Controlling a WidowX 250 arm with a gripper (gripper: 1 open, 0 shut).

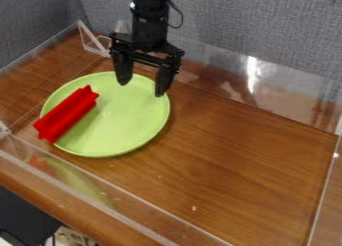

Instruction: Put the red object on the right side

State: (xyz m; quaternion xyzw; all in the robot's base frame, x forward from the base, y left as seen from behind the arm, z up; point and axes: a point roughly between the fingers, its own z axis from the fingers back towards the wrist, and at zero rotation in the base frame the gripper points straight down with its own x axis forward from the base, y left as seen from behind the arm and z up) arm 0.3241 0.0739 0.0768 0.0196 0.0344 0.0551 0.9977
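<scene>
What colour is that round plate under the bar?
Lime green plate, clearest in the camera view.

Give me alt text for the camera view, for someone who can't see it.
A black robot gripper, jaws open and empty, points down over the far edge of a round lime-green plate on a wooden table. A bright red ridged bar lies across the plate's left rim, apart from the gripper.
</scene>
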